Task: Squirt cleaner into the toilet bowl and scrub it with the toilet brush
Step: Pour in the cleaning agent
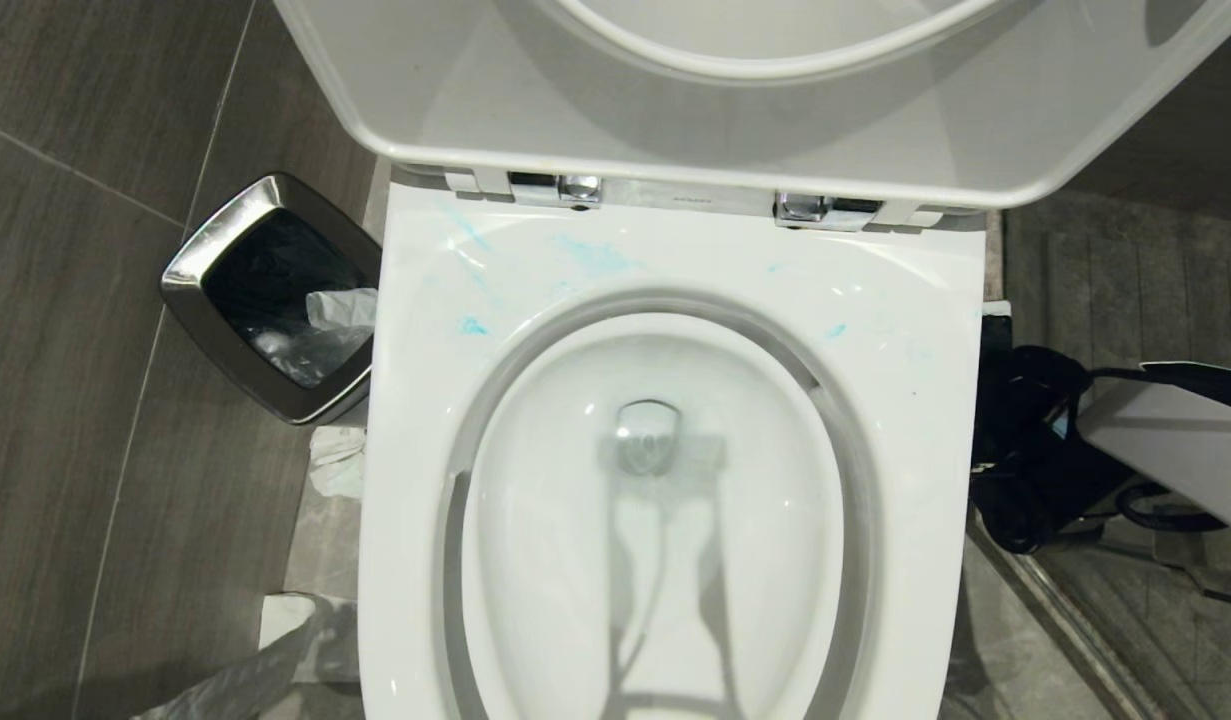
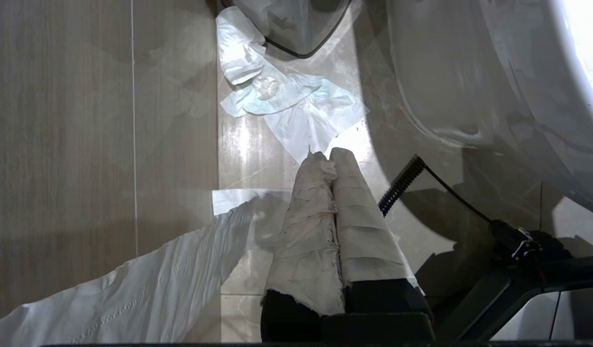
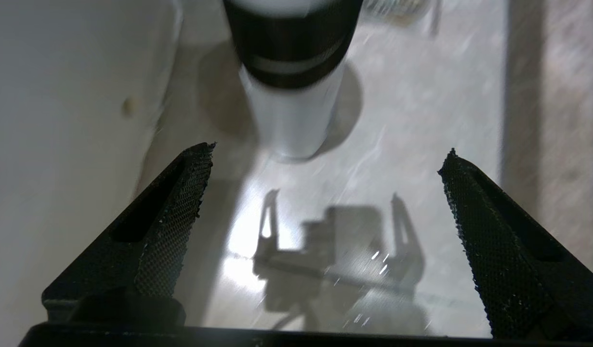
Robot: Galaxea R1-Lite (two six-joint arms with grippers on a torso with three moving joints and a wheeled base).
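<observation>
Jaws spread wide and holding nothing, the right gripper (image 3: 325, 193) hangs low over the glossy floor tiles (image 3: 412, 144) beside the toilet's white outer wall (image 3: 60, 144). Ahead of the gap between the jaws, apart from both fingertips, stands an upright white cylinder with a dark band (image 3: 291, 86); it is blurred, and whether it is the cleaner bottle, the brush holder or something else cannot be told.

The left gripper (image 2: 330, 156), its paper-wrapped jaws pressed together on nothing, is parked low on the other side of the toilet over crumpled tissue (image 2: 296, 111).

In the head view the toilet bowl (image 1: 665, 480) sits open with seat and lid raised, turquoise smears across its rear rim (image 1: 595, 255). So cleaner appears to have been squirted already, and much of it missed the basin. No brush or bottle can be identified with certainty in any view. A steel-rimmed bin (image 1: 275, 300) stands just beside the toilet on the robot's left.

The risk from here: the cylinder is tall, narrow and free-standing on a slick floor. A fingertip clipping it on approach would likely topple it or skate it away. The cramped space beside the toilet wall leaves the near jaw little room.
</observation>
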